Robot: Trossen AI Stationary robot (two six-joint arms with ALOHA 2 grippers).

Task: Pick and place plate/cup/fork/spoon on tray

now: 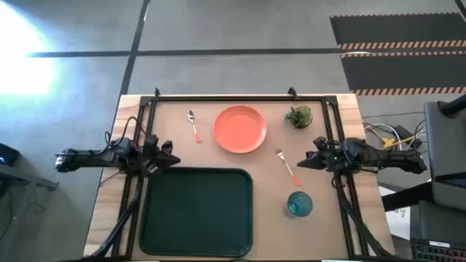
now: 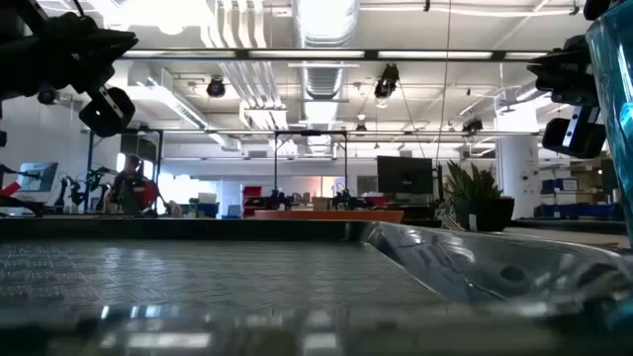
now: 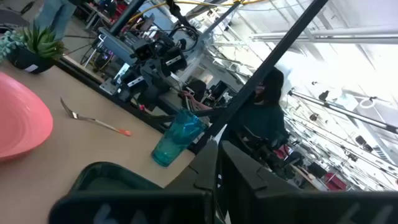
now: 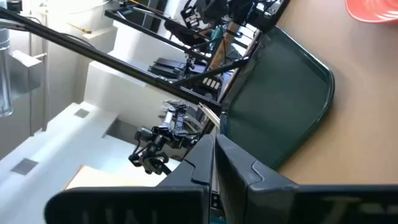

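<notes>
The orange-red plate (image 1: pixel 239 129) lies at the table's far middle. The spoon (image 1: pixel 193 125) lies left of it and the fork (image 1: pixel 287 167) lies to its right, nearer me. The teal cup (image 1: pixel 299 204) stands upright at the near right. The dark green tray (image 1: pixel 196 211) sits at the near left with nothing on it. My left gripper (image 1: pixel 173 156) hovers shut at the tray's far left corner. My right gripper (image 1: pixel 304 162) hovers shut just right of the fork. Neither touches anything.
A small green potted plant (image 1: pixel 298 116) stands at the far right of the table. A black frame (image 1: pixel 240 97) runs along the far edge and down both sides. Bare wood lies between the plate and the tray.
</notes>
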